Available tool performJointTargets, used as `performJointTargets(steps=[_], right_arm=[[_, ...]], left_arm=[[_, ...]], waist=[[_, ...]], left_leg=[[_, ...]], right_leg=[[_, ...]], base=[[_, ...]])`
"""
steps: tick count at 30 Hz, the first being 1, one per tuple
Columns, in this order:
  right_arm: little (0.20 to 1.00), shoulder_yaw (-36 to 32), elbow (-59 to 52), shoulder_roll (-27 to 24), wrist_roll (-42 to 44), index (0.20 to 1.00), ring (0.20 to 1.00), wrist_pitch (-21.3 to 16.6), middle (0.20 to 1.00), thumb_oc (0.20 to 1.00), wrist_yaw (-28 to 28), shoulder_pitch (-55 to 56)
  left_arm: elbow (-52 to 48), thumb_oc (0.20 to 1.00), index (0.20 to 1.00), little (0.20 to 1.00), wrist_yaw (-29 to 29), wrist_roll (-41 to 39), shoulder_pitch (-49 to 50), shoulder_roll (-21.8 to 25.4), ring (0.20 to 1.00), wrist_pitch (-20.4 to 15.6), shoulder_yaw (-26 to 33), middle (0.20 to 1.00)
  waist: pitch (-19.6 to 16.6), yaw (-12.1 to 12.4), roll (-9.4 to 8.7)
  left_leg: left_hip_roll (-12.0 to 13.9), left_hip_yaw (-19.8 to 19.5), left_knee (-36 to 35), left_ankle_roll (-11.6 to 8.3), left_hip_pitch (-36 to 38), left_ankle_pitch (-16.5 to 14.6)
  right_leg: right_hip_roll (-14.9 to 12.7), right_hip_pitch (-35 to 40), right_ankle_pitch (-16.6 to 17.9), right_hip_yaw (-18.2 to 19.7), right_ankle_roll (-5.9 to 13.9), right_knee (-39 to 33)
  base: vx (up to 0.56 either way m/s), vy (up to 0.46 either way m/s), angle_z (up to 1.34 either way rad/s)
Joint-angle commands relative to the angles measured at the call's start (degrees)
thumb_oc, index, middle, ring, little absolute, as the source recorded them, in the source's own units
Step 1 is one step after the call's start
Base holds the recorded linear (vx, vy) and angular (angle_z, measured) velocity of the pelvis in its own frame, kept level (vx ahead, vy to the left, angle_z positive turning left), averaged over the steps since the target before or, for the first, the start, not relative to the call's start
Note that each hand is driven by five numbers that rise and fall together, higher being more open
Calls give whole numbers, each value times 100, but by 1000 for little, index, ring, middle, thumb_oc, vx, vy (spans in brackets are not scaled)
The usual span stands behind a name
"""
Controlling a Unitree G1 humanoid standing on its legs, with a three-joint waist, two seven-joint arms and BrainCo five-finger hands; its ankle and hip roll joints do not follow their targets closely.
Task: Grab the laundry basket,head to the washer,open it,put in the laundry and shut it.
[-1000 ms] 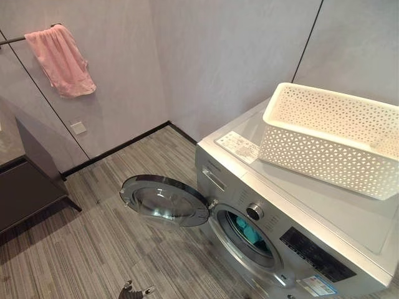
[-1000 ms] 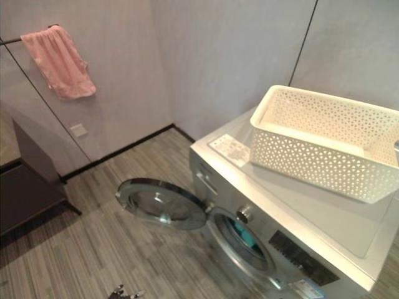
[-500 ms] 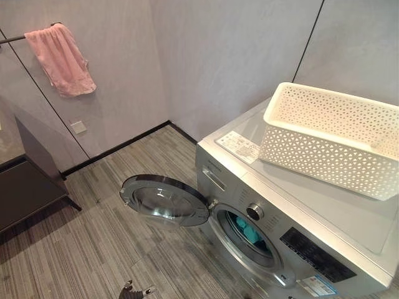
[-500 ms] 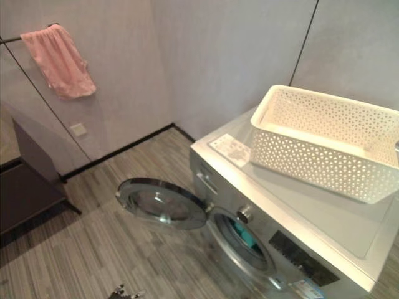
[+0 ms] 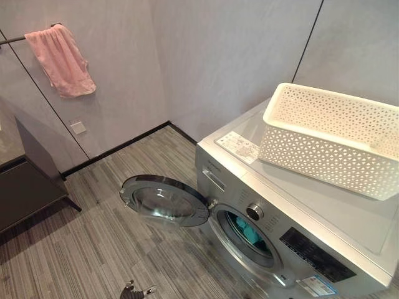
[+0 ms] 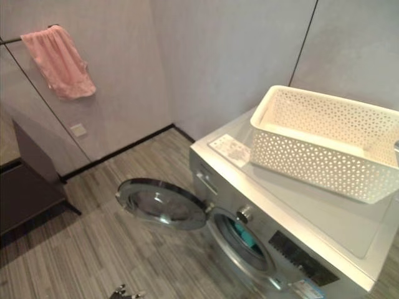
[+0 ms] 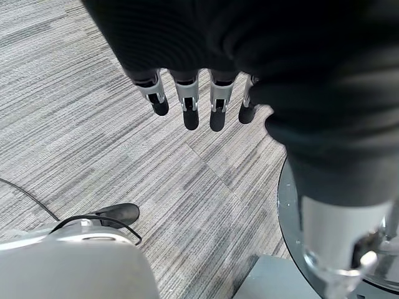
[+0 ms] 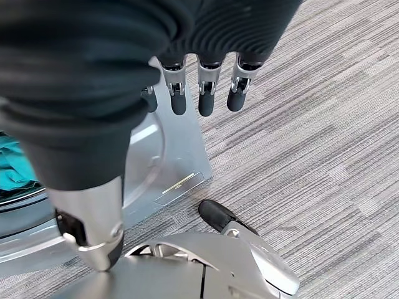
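Observation:
The silver front-loading washer (image 5: 280,205) stands at the right. Its round door (image 5: 165,200) is swung open to the left, low over the floor. Teal laundry (image 5: 249,233) lies inside the drum. The white perforated laundry basket (image 5: 330,140) sits on the washer's top, and I see nothing in it. My left hand (image 7: 187,99) hangs over the striped floor beside the door's rim (image 7: 287,212), fingers straight and holding nothing. My right hand (image 8: 206,93) hangs by the washer's lower front (image 8: 174,156), fingers relaxed and empty, with the teal laundry (image 8: 12,168) off to one side.
A pink towel (image 5: 61,59) hangs on a rail on the left wall, above a wall socket (image 5: 78,127). A dark low cabinet (image 5: 28,180) stands at the far left. Grey striped floor (image 5: 93,249) spreads in front of the open door.

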Motion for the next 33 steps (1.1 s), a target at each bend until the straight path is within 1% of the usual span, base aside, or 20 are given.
performJointTargets(steps=[1,22,33], right_arm=[[1000,62,380,118,108,1000,1000,-61,1000,1000,-63,-318],[1000,1,494,110,166,1000,1000,-60,1000,1000,-32,-326],[1000,-13,502,84,135,1000,1000,-47,1000,1000,-44,-325]], left_arm=[[396,1000,1000,1000,-1,49,-403,103,1000,-59,-63,1000],[402,1000,1000,1000,-31,87,-403,100,1000,-56,-125,1000],[377,1000,1000,1000,-44,144,-401,115,1000,-43,-151,1000]], waist=[[45,-37,-133],[36,-73,-162],[31,-107,-145]], left_leg=[[112,214,44,62,-84,-270],[86,252,44,74,-41,-306],[88,276,44,67,-11,-318]], right_leg=[[-201,41,-314,148,198,1],[-205,36,-282,189,215,1],[-198,44,-289,200,215,1]], base=[[0,0,0],[0,0,0],[0,0,0]])
